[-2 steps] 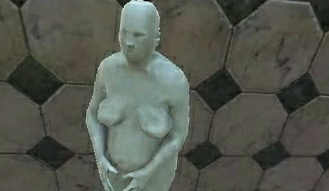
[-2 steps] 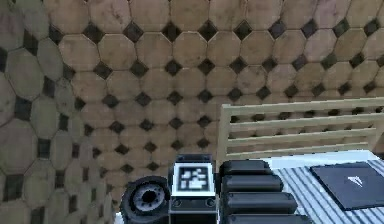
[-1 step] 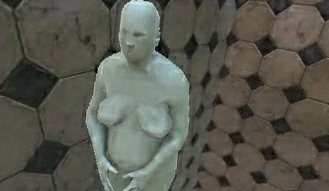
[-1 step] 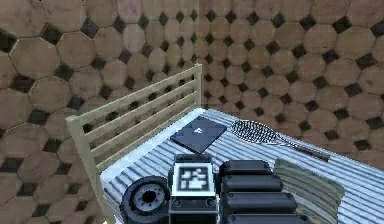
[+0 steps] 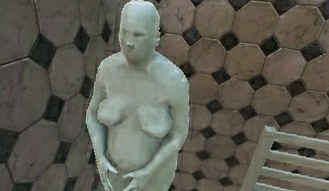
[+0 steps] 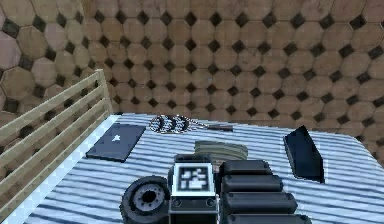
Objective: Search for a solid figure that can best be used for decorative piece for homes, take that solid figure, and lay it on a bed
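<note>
laptop (image 6: 118, 142) on the striped bed (image 6: 80, 185); pale statue (image 5: 137, 101) beside its frame.

**A:** What blocks me straight ahead?

**B:** In the forward view I see a statue (image 5: 138, 91) standing dead centre with the tiled wall (image 5: 276, 64) behind it. Low on the right, a wooden frame (image 5: 302, 162) juts in.

**A:** And out to the side?

**B:** There's a bed (image 6: 80, 190), fenced along its left by a slatted rail (image 6: 60, 120). On the cover I count a dark flat slab (image 6: 115, 142) at left, a black-and-white patterned thing with a handle far centre, a tan flat piece (image 6: 220, 148) just beyond my arm (image 6: 250, 190), and a tilted dark panel (image 6: 303, 153) at right. I have bare cover near left and at the far right, past the panel.
</note>
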